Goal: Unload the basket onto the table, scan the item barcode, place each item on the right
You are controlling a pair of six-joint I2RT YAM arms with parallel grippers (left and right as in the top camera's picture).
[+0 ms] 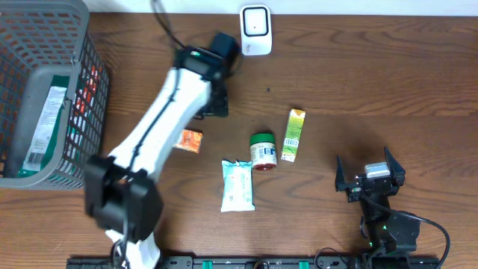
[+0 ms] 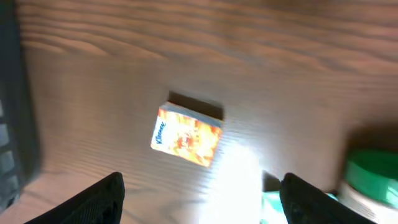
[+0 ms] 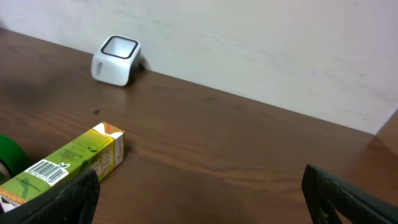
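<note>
White left arm (image 1: 160, 119) outstretched, claw (image 2: 202, 182) spread wide

This looks like a mock shop checkout set up in a robotics lab. A white barcode scanner (image 1: 255, 28) stands at the back of a wood-grain bench (image 1: 373, 90), against a plain pale wall (image 3: 280, 50). A grey plastic shopping basket (image 1: 52, 7) at the left end holds packaged goods. Small retail items lie spread out: a green drink carton (image 1: 293, 135) with a printed barcode (image 3: 46, 169), an orange pocket tissue pack (image 1: 190, 140), a green-lidded jar (image 1: 263, 152) and a pale wipes pack (image 1: 237, 185). A white robot arm (image 1: 160, 119) and a black robot arm (image 1: 377, 217) rise from the near edge.
</note>
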